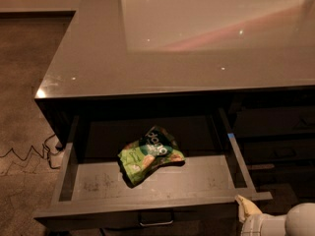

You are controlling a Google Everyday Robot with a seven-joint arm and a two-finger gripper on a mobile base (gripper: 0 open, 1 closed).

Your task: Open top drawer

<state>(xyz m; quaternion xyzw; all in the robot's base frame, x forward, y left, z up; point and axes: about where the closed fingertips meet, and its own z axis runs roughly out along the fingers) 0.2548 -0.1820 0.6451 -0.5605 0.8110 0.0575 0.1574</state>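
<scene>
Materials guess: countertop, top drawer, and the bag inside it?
Countertop: glossy grey, maybe polished stone or laminate; it reflects light spots.
Top drawer: matte dark grey, likely painted wood or laminate, floor scuffed; loop handle looks metal.
Snack bag: crinkled green plastic film, glossy creases.
Gripper, by the drawer's front right corner: pale tip, material unclear.

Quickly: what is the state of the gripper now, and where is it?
Gripper: open or closed cannot be told; it is at the bottom right, beside the right front corner of the pulled-out top drawer.
</scene>
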